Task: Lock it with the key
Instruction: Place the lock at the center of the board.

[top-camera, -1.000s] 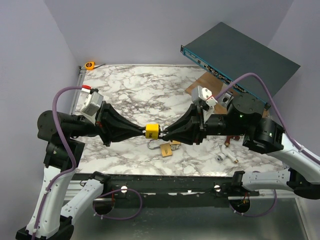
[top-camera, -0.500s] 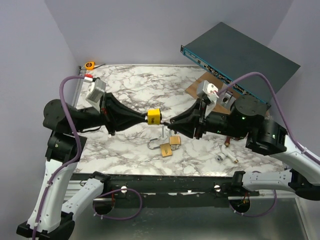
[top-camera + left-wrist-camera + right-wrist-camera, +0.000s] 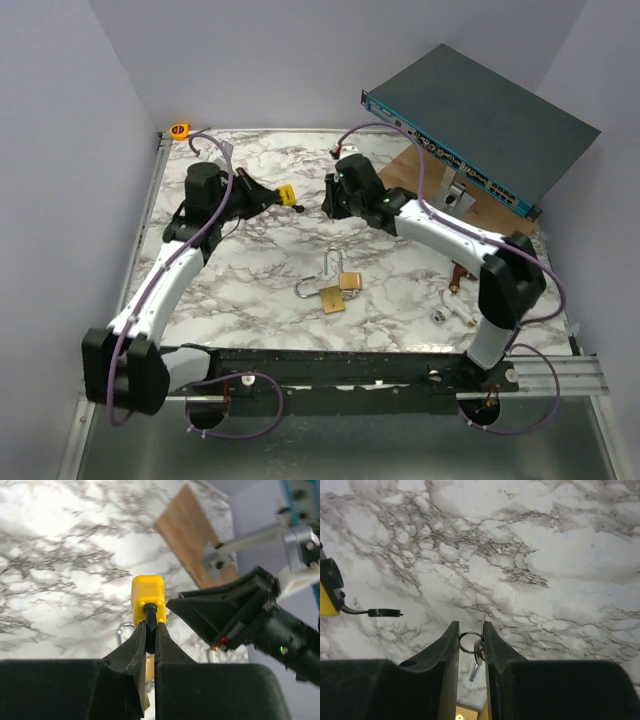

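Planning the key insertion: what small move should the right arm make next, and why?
Likely ease the right gripper, whose fingers pinch the key ring, toward the yellow padlock in the left gripper; the padlock sits off to its side.

The yellow padlock [image 3: 286,194] carried toward far side, key ring [image 3: 472,652] apparently pulled clear

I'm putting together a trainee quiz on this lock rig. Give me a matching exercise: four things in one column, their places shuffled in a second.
Things
1. yellow padlock
2. key ring
3. brass padlocks
4. orange tape measure

Places
A. far left corner of the table
B. held by the left gripper
C. between the jaws of the right gripper
D. lying on the marble, mid-table

Pairs: 1-B, 2-C, 3-D, 4-A
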Robot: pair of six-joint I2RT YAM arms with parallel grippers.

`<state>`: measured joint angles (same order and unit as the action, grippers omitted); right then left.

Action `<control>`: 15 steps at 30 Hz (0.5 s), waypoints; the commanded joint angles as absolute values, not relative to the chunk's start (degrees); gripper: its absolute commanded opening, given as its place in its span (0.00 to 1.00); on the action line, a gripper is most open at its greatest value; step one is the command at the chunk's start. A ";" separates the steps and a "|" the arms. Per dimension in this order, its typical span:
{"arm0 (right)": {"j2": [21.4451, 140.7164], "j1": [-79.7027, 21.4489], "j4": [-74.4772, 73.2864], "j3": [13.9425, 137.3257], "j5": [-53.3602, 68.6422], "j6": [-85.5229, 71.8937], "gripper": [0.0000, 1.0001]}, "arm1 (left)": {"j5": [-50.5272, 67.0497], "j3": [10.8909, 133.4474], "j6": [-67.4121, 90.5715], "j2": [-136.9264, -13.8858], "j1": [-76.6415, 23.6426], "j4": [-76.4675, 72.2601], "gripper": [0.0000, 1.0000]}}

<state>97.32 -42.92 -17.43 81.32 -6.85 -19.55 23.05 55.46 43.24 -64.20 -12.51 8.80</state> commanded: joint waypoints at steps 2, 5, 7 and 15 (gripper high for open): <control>108.69 -41.80 -8.87 87.39 -14.22 -24.43 0.01 | 18.54 56.07 52.19 -79.44 -10.81 -9.07 0.00; 116.45 -41.16 -8.52 92.48 -16.57 -23.86 0.01 | 20.10 61.04 52.13 -88.36 -10.55 -9.87 0.00; 120.51 -41.00 -8.67 95.81 -17.78 -22.95 0.01 | 20.34 64.39 51.82 -93.77 -10.46 -8.79 0.00; 132.53 -39.83 -13.79 109.36 -21.96 -21.59 0.01 | 21.27 76.69 48.73 -108.76 -10.28 -1.07 0.00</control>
<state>128.25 -40.86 -12.19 103.46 -17.15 -22.46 20.12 70.35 50.19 -104.14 -10.63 -2.07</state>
